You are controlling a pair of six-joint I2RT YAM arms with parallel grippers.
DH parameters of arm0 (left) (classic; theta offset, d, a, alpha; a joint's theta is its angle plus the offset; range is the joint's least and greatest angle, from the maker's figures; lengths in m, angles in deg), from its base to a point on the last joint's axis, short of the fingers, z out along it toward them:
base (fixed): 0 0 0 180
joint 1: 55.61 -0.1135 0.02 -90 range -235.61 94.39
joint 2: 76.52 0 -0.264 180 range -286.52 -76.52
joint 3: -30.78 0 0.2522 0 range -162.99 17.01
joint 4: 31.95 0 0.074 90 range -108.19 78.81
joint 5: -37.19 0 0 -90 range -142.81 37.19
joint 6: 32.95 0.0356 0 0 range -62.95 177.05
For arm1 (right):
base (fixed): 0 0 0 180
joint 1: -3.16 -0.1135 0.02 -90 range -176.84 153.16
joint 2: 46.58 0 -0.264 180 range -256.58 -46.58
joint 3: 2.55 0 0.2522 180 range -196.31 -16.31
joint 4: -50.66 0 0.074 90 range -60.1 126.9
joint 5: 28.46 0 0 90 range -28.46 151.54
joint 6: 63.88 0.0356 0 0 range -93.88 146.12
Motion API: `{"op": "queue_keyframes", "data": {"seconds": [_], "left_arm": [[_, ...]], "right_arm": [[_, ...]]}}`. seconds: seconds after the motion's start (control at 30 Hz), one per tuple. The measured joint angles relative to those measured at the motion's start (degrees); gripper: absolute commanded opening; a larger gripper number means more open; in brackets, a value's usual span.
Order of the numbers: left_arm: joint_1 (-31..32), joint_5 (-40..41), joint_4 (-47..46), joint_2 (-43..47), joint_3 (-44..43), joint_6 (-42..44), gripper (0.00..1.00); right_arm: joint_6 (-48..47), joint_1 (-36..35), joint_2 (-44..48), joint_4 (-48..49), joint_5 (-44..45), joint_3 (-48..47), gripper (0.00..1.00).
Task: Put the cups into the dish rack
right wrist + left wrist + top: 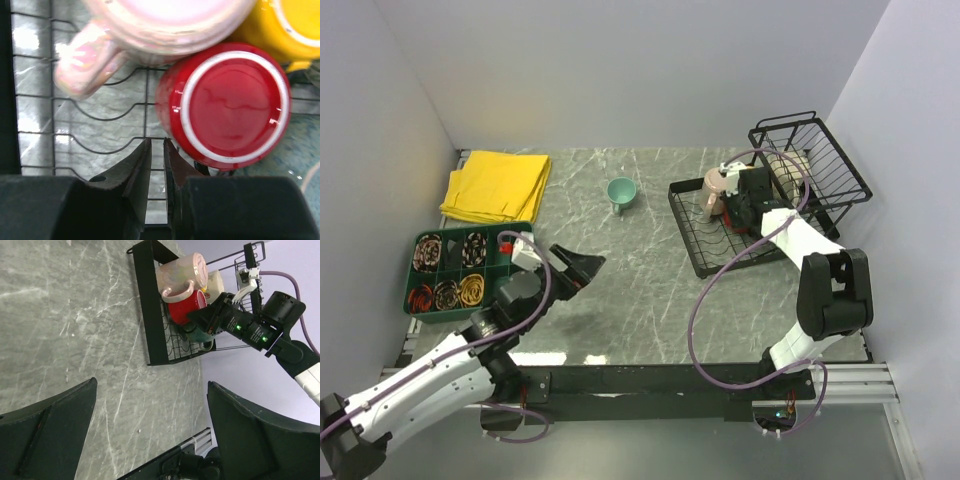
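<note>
The black wire dish rack [692,243] lies at the right of the table, and its taller basket [812,160] stands behind it. A pale pink cup [150,25] lies on the rack's grid, with a shiny red cup [231,106] upside down beside it and a yellow cup [292,25] behind. My right gripper [157,141] hangs over the grid just left of the red cup. Its jaws are almost together with nothing between them. A small teal cup [621,191] stands alone on the marble. Near the table's left side, my left gripper [582,268] is wide open and empty.
A folded yellow cloth [498,185] lies at the back left. A green compartment tray [432,275] of coiled bands sits by the left wall. The purple cable [705,290] loops from the right arm over the table. Walls close in on both sides.
</note>
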Motion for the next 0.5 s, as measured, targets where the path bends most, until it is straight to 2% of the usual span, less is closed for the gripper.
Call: {"op": "queue_keyframes", "data": {"seconds": [0.2,0.43,0.5], "left_arm": [[-2.4,-3.6,-2.6,-9.5,-5.4,2.8,0.96],[-7.5,-9.4,-2.9,-20.8,-12.2,7.0,0.96],[-9.4,-11.3,-3.0,-23.0,-13.6,8.2,0.96]], "right_arm": [[-3.6,0.0,2.7,-4.3,-7.7,0.1,0.29],[-7.3,0.8,18.3,-8.1,-22.7,1.5,0.38],[-8.0,1.4,22.9,-8.2,-27.7,2.7,0.46]]}}
